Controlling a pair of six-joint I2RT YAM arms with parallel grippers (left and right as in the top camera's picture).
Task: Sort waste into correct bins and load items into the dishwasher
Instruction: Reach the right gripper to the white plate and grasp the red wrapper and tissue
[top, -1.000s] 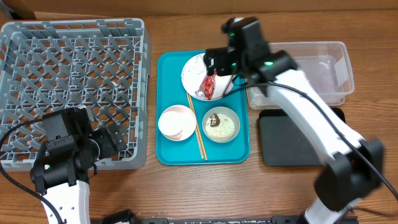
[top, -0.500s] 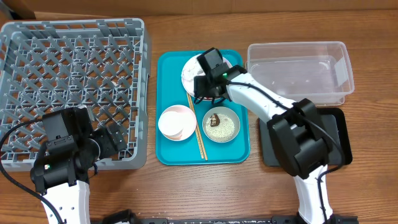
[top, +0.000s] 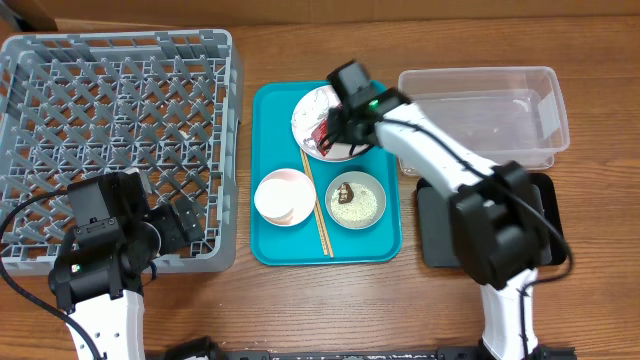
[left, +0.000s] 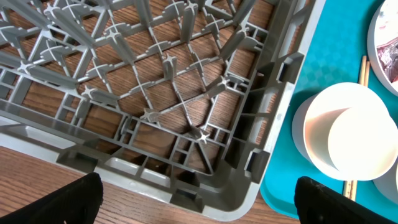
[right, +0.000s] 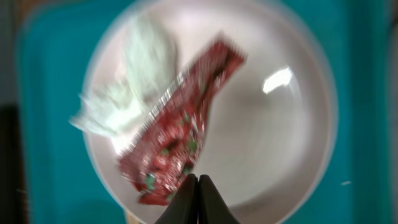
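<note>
Left end effector (left: 199, 190): spread wide, parked at the dish rack (top: 110, 120) corner.
Wrapper (right: 180, 134): lying on the white plate (right: 280, 143), teal tray (top: 370, 245), shifted a little left since a second ago.
Right end effector (right: 198, 183): swung in over the plate; fingers clenched, nothing seen pinched.
Clear tub (top: 500, 100): no waste seen inside; sorting is judged barely begun.

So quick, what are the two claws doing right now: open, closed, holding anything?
Left gripper: open, holding nothing.
Right gripper: closed, tips together at the edge of the red wrapper; blur hides whether it pinches it.
</note>
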